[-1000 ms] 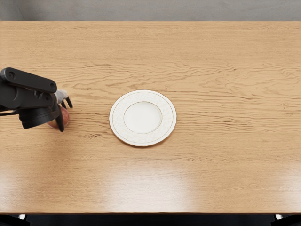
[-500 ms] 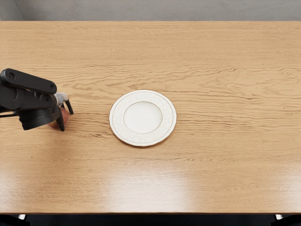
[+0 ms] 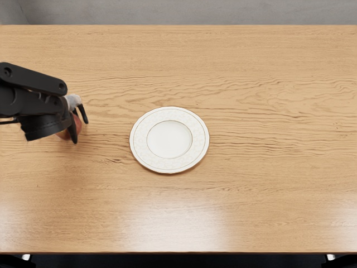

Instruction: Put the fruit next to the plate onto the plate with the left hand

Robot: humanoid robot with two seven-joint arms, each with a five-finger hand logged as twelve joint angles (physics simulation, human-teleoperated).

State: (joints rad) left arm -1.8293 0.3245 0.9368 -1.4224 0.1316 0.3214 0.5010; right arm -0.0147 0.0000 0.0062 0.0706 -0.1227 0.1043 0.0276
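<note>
A white plate [image 3: 139, 139] with a patterned rim lies flat near the middle of the wooden table. To its left, my left hand [image 3: 73, 124] comes in from the left edge, its dark fingers curled around a reddish fruit [image 3: 78, 125]. Only a sliver of the fruit shows past the black palm. The hand and fruit sit higher in the picture than before, apparently off the tabletop. The right arm is out of view.
The wooden table [image 3: 251, 84] spans the whole view, with its front edge near the bottom and a grey wall strip along the top. Nothing else stands on it.
My left hand has closed further around the fruit and moved upward in the picture with it by a small amount. The plate has not moved.
</note>
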